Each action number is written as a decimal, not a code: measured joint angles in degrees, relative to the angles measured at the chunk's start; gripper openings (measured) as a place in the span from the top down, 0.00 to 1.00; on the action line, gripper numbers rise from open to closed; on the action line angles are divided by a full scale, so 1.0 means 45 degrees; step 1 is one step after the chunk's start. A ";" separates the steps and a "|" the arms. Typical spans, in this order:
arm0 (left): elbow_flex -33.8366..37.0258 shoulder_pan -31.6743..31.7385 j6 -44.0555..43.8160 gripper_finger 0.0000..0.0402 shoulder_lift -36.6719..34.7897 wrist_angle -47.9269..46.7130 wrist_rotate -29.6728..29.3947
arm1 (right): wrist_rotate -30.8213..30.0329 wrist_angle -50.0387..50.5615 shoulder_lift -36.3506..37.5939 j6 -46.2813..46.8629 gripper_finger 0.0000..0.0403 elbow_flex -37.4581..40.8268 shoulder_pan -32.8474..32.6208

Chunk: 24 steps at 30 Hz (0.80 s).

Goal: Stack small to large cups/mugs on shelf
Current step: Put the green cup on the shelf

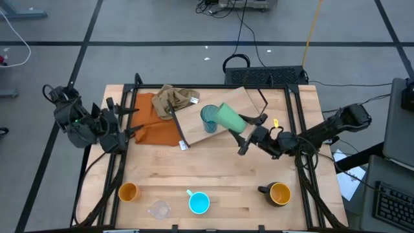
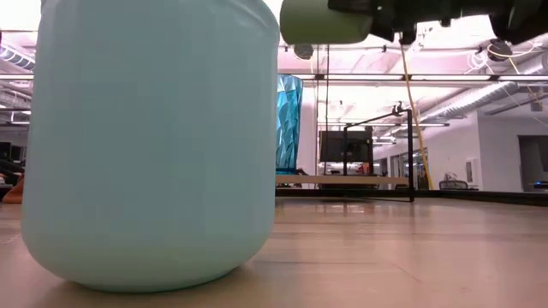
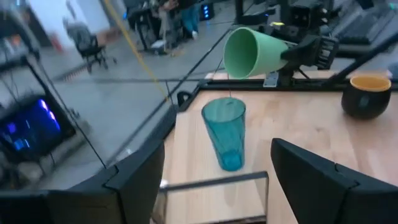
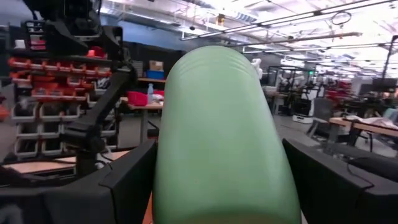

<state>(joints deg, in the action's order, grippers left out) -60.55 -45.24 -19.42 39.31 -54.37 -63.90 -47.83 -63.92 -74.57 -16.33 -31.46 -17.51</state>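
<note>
My right gripper is shut on the green cup, which hangs on its side above the shelf, just over the rim of the teal tumbler. The tumbler stands upright on the shelf board. My left gripper is open and holds nothing, at the table's left edge. Along the near edge the orange cup, clear glass, light-blue mug and black mug stand on the table. My right gripper pinches the green cup's side wall between its two fingers, at the base half. The fingers come about level from the table's right and lie along the cup. The cup is lifted clear, its mouth toward the table's left.
An orange cloth with a crumpled tan rag lies left of the shelf. The shelf's black frame stands up at its far right. Bare tabletop lies between the shelf and the near row of cups.
</note>
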 joint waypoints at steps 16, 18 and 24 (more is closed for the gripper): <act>0.0003 0.0142 0.5377 0.26 0.1015 0.5155 -0.0179 | -0.0005 0.0596 0.0001 -0.0992 0.25 -0.0642 -0.0302; 0.0003 0.0142 0.5561 0.26 0.1020 0.5480 -0.0265 | -0.0009 0.0554 0.0001 -0.1048 0.25 -0.0642 -0.0302; 0.0003 0.0142 0.5488 0.26 0.1003 0.5643 -0.0379 | -0.0009 0.0553 0.0006 -0.1179 0.25 -0.0642 -0.0302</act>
<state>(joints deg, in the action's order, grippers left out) -60.53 -44.60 5.28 43.83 -28.97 -65.60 -47.87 -61.43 -74.54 -21.64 -34.35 -18.87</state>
